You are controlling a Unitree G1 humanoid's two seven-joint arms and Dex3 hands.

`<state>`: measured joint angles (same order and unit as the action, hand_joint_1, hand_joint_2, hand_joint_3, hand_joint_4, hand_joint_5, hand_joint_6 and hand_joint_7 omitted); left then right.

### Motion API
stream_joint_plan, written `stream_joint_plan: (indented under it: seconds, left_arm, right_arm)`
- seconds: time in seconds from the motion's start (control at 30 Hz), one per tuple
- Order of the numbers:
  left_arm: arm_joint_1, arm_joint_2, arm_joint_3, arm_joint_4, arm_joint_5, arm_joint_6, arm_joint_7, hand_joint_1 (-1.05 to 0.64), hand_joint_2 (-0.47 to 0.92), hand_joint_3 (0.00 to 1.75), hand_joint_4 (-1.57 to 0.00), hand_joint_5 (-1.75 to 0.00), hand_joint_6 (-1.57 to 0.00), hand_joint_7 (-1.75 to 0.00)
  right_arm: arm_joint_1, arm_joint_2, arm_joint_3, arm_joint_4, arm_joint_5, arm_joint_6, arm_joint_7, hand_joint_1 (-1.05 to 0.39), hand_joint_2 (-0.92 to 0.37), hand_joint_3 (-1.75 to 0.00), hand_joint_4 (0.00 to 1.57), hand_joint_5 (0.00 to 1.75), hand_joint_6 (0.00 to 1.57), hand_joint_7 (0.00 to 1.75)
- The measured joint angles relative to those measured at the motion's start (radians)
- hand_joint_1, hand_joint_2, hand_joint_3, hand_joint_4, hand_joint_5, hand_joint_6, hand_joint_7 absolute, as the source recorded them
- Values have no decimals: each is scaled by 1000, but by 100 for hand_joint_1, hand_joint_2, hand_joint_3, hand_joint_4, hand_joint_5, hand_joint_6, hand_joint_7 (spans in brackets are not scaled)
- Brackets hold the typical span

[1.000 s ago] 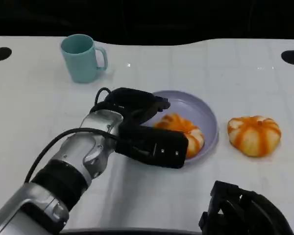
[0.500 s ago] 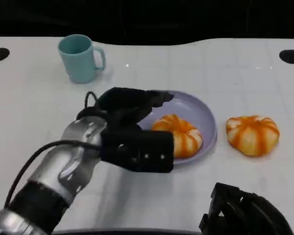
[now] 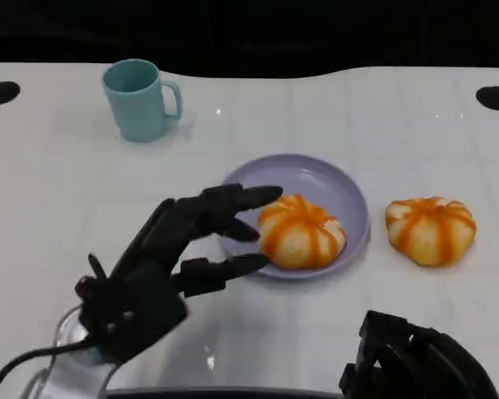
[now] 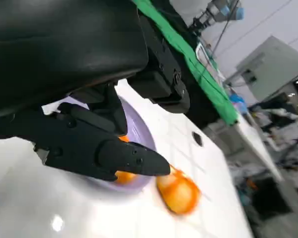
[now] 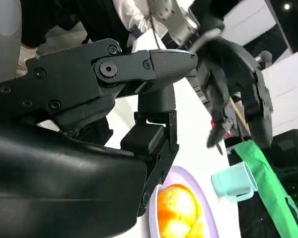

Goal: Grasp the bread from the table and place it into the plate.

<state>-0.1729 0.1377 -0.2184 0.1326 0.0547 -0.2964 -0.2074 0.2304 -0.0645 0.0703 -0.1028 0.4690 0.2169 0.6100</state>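
**Bread sits in the plate**

One bread (image 3: 301, 231) lies in the purple plate (image 3: 343, 188). Just beside the plate's near-left rim, the left hand (image 3: 162, 266) holds nothing, fingers spread. Right of the plate, a second bread (image 3: 431, 229) rests on the counter (image 3: 58, 183). The right hand (image 3: 416, 359) sits near the counter's front edge; I cannot tell its grip.

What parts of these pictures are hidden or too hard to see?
- Right hand: head view, the picture's bottom edge cuts it off, so I cannot tell whether it is open.
- Bread in the plate: left wrist view, mostly hidden behind the left hand's fingers.
- Plate: right wrist view, partly cut off by the edge.
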Motion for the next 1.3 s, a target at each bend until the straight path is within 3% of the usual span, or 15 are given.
stream_joint_plan:
  seconds: [0.1, 0.27, 0.53, 0.77, 0.97, 1.3]
  left_arm:
    - [68, -16, 21, -45, -108, 8, -59, -55, 92, 26, -42, -170, -36, -135]
    - [189, -22, 45, -156, -282, 127, -142, -58, 92, 20, -47, -175, -32, -169]
    - [337, -53, 74, -253, -461, 286, -194, -56, 92, 25, -59, -175, -40, -174]
    - [410, -81, 86, -255, -516, 292, -255, -52, 92, 31, -69, -175, -45, -175]
    - [423, -100, 102, -213, -531, 291, -308, -54, 92, 29, -68, -175, -44, -175]
    - [416, -130, 127, -178, -532, 290, -347, -60, 92, 18, -70, -175, -47, -175]
  right_arm:
    - [-1, 0, 0, 0, 0, 0, 2, -72, -92, -25, 86, 163, 76, 144]
    - [-1, 0, 0, 0, 1, 1, 2, -73, -92, -22, 86, 161, 76, 143]
    - [0, -1, 0, 0, 4, 3, 2, -72, -92, -22, 86, 161, 76, 143]
    - [0, -3, -2, -1, 11, 10, 9, -71, -92, -22, 86, 161, 75, 141]
    - [1, -12, -8, 0, 16, 10, 21, -71, -92, -23, 86, 161, 76, 140]
    - [2, -21, -29, 3, 17, 10, 35, -70, -92, -24, 87, 160, 76, 139]
